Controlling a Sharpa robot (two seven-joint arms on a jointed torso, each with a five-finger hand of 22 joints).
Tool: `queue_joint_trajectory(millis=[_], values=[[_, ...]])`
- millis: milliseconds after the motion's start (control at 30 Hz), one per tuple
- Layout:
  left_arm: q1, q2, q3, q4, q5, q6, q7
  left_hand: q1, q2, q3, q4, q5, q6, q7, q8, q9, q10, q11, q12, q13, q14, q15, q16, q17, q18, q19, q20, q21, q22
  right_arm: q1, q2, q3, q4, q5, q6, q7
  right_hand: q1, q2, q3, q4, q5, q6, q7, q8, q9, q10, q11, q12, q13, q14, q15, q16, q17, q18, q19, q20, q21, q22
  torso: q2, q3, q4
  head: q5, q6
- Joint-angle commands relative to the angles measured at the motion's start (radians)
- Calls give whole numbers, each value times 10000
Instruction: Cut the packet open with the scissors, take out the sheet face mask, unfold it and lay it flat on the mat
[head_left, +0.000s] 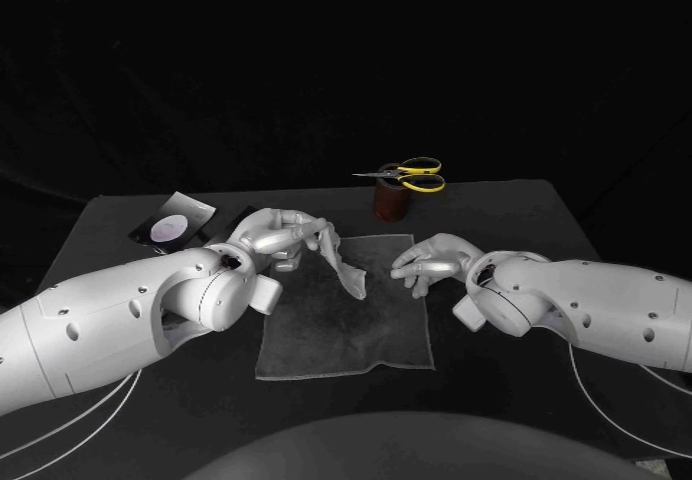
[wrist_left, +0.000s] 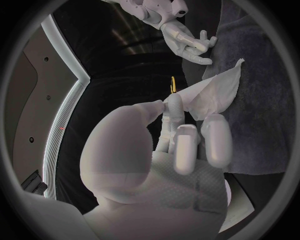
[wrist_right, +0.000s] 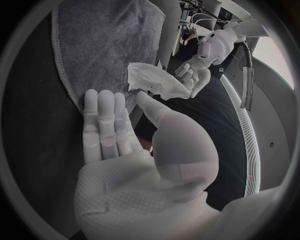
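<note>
My left hand (head_left: 281, 238) pinches the white sheet face mask (head_left: 348, 272), which hangs still folded over the far left part of the grey mat (head_left: 346, 335). The left wrist view shows the mask (wrist_left: 215, 92) held at the fingertips (wrist_left: 174, 107) above the mat (wrist_left: 265, 105). My right hand (head_left: 433, 262) hovers over the mat's far right corner, a short gap from the mask, fingers apart and holding nothing. In the right wrist view the mask (wrist_right: 153, 80) hangs from the left hand (wrist_right: 197, 75) beyond my right hand (wrist_right: 119, 140). The opened packet (head_left: 173, 225) lies at the back left.
The yellow-handled scissors (head_left: 411, 175) lie on top of a brown holder (head_left: 389, 203) at the table's back, just beyond the mat. The black table (head_left: 519, 215) reaches its edges close behind the holder and to both sides.
</note>
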Motion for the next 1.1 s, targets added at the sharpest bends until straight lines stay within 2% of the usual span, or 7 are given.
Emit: queue_joint_trajectory(millis=[33, 267, 533, 767, 900, 1000, 1100], values=[[21, 19, 14, 22, 207, -154, 32, -59, 40, 722, -646, 32, -32, -51, 33, 840, 105, -109, 4, 9, 897, -70, 19, 2177, -176, 43, 4, 16, 16, 32, -72, 3, -104, -590, 216, 286, 114, 16, -65, -16, 29, 271, 49, 39, -136, -25, 101, -505, -659, -140, 69, -547, -320, 118, -11, 78, -361, -530, -6, -4, 0, 27, 1], [132, -41, 38, 98, 279, -223, 11, -68, 37, 731, -655, 32, -35, -49, 38, 851, 109, -107, 6, 11, 900, -68, 22, 2186, -176, 42, 4, 15, 14, 135, -70, 5, -186, -523, -143, 1506, 506, 183, 363, -230, 44, 1019, 28, -213, -601, 219, 111, -1706, -2252, 22, 63, -1511, -882, 126, 135, 86, -618, -1516, -8, 8, 1, 81, 1], [222, 5, 42, 81, 327, -284, -179, -76, 33, 735, -661, 32, -36, -48, 41, 859, 112, -106, 7, 13, 899, -67, 22, 2185, -174, 37, 4, 10, 5, 393, 288, 8, 213, -1585, -890, 2877, 942, 339, 746, -515, 87, 1459, -3, -520, -924, 651, 90, -2534, -3295, 373, 5, -1974, -1124, 102, 280, -17, -485, -1665, -9, 6, -4, 116, 1], [242, 85, 41, 16, 360, -348, -388, -94, 24, 733, -660, 31, -38, -46, 45, 866, 114, -103, 7, 14, 900, -66, 22, 2187, -174, 38, 4, 10, 5, 505, 783, 7, 305, -2434, -944, 2922, 981, 318, 769, -562, 103, 1662, 100, -1001, -1258, 950, 182, -3588, -4391, 515, 76, -2529, -1328, 74, 131, 1, -404, -1623, 0, -5, 12, 114, 1], [246, 116, 41, 2, 380, -345, -468, -94, 24, 733, -660, 31, -38, -46, 45, 866, 114, -103, 7, 14, 900, -66, 22, 2187, -174, 38, 4, 10, 5, 522, 1040, 7, 245, -2763, -1015, 2669, 851, 183, 682, -530, 127, 1590, 165, -1168, -1353, 864, 264, -3893, -4670, 605, 120, -2651, -1367, 77, 133, 40, -413, -1678, -3, -14, 9, 104, 1], [247, 136, 40, -3, 390, -336, -515, -107, 20, 733, -656, 32, -38, -45, 47, 871, 115, -101, 7, 14, 899, -65, 21, 2184, -174, 37, 4, 8, 3, 527, 1247, 7, 189, -2978, -1078, 2384, 698, 7, 522, -487, 182, 1417, 252, -1369, -1455, 758, 357, -4145, -4802, 660, 190, -2774, -1401, 76, 134, 105, -469, -1807, -2, -8, 10, 145, 1], [248, 158, 40, -10, 395, -333, -549, -107, 20, 733, -656, 32, -38, -45, 47, 871, 115, -101, 7, 14, 899, -65, 21, 2184, -174, 37, 4, 8, 3, 529, 1437, 7, 129, -3154, -1136, 2129, 645, -36, 442, -456, 197, 1402, 265, -1416, -1480, 752, 375, -4213, -4801, 664, 210, -2826, -1414, 80, 130, 133, -506, -1881, -1, -3, 9, 191, 1]])
